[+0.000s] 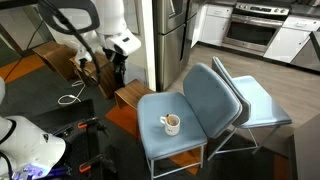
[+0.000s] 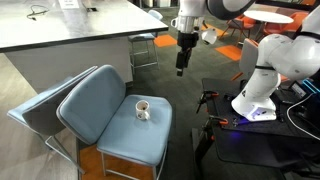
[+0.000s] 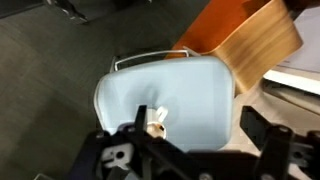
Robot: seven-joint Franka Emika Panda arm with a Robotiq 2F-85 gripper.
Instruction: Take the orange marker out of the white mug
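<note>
Orange marker [image 1: 168, 118] is hard to make out: only an orange-brown patch inside the white mug [image 1: 170, 129], shape unreadable. In the wrist view the mug [image 3: 155, 122] is half hidden behind blurred dark tool parts along the bottom edge. The mug stands upright near the middle of the bench [image 2: 122, 138], a blue chair seat, clear of its edges with bare seat all round. A second blue chair [image 1: 262, 105] sits just behind. A wooden stool [image 3: 250, 40] is beside the seat, cut off by the frame. The tool [image 2: 180, 68] hangs over the floor, well apart from the mug, with open room around it. Its jaws look spread in the wrist view, gripping nothing.
</note>
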